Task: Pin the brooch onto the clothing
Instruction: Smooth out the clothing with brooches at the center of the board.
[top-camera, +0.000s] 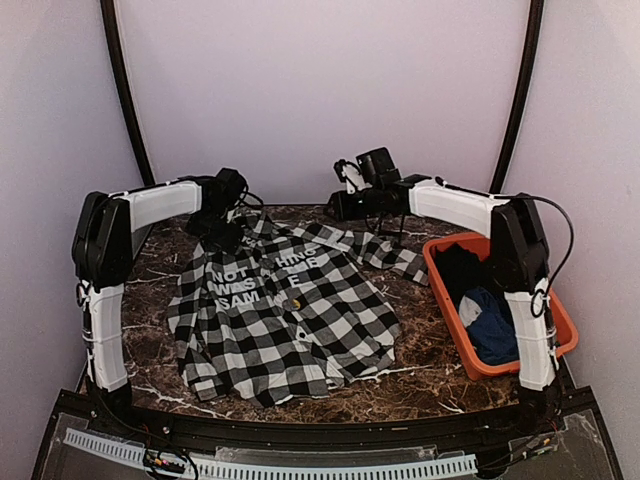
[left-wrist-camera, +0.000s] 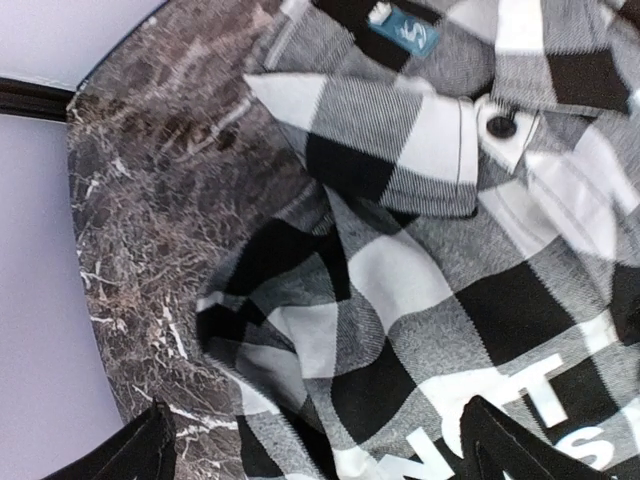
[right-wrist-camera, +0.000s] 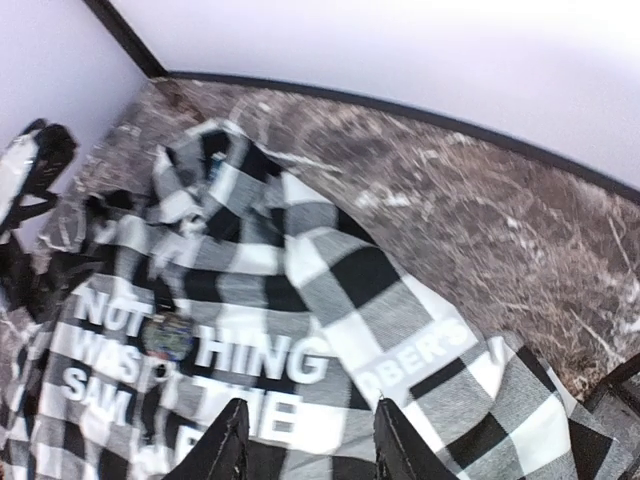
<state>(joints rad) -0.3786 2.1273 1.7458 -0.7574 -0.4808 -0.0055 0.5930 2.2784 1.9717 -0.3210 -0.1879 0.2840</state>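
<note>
The checked shirt (top-camera: 285, 320) lies spread out on the marble worktop (top-camera: 420, 385) with its lettering up, with folds and creases across it. The brooch (right-wrist-camera: 168, 336) rests on the print, in the gap between NOT and HING; whether its pin is through the cloth cannot be told. The left jaws hover at the shirt's 11 o'clock above the collar, spread wide and empty. The right jaws, at 1 o'clock, stand partly apart and hold nothing.

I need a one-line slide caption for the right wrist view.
Right tool above the checked shirt with white lettering, on a marble table.
</note>
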